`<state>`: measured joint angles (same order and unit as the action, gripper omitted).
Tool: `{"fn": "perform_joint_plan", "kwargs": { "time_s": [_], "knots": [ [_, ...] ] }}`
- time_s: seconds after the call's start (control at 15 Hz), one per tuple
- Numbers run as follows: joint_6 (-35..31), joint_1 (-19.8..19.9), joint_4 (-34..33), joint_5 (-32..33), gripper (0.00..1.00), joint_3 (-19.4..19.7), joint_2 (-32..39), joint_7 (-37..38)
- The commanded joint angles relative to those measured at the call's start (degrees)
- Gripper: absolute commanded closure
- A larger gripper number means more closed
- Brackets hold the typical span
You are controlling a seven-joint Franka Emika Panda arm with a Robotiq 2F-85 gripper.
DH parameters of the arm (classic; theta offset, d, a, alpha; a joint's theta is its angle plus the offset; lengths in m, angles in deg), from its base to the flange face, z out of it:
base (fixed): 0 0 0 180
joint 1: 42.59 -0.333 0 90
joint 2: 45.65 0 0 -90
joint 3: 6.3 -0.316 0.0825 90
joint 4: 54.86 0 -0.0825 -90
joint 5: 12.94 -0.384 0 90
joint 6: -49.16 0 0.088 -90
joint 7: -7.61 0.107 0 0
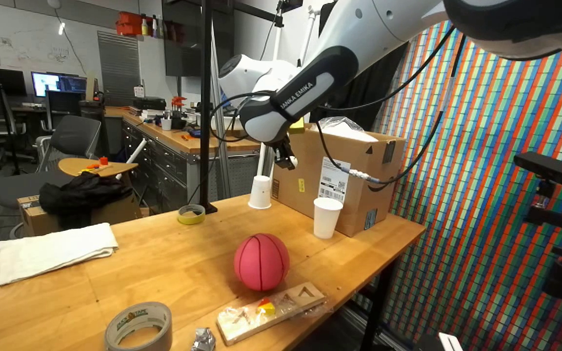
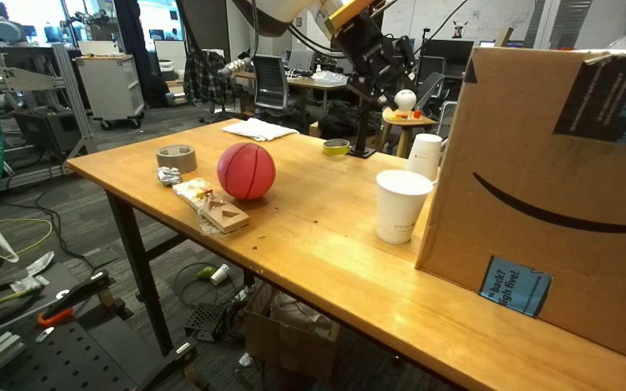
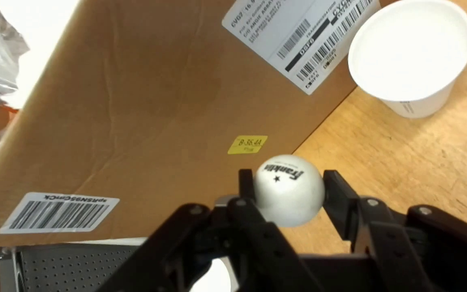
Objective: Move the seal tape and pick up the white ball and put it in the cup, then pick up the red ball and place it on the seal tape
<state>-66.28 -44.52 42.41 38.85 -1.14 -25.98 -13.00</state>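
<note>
Hand [image 3: 289, 188] pinching the white ball [image 2: 405, 100] in mid-air, gripped from both sides, near the box [image 2: 541, 190]. Partway along, I judge: ball picked up, not yet in the cup [image 2: 400, 209], which stands upright just beside the box. Left to do: the drop, then red ball [image 2: 246, 171] onto tape [image 2: 177, 161]. Both rest apart on the desk [image 1: 164, 273], tape toward the end edge away from the box; whether it's been shifted, can't say.

White ball smooth, dark lettering. Cup white, tapering, likely paper. Box brown cardboard. Red ball matte, thin dark seams, rubbery look. Tape a squat grey ring, open-centred.
</note>
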Motion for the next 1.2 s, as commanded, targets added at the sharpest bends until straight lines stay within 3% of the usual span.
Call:
{"fn": "perform_joint_plan", "kwargs": {
  "time_s": [0.0,1.13],
  "knots": [
    [1.3,0.9,7.3,5.2,0.78,-1.0,-6.1,-1.7],
    [9.6,1.3,22.0,12.6,0.78,-3.0,-16.5,-4.3]
  ]
}}
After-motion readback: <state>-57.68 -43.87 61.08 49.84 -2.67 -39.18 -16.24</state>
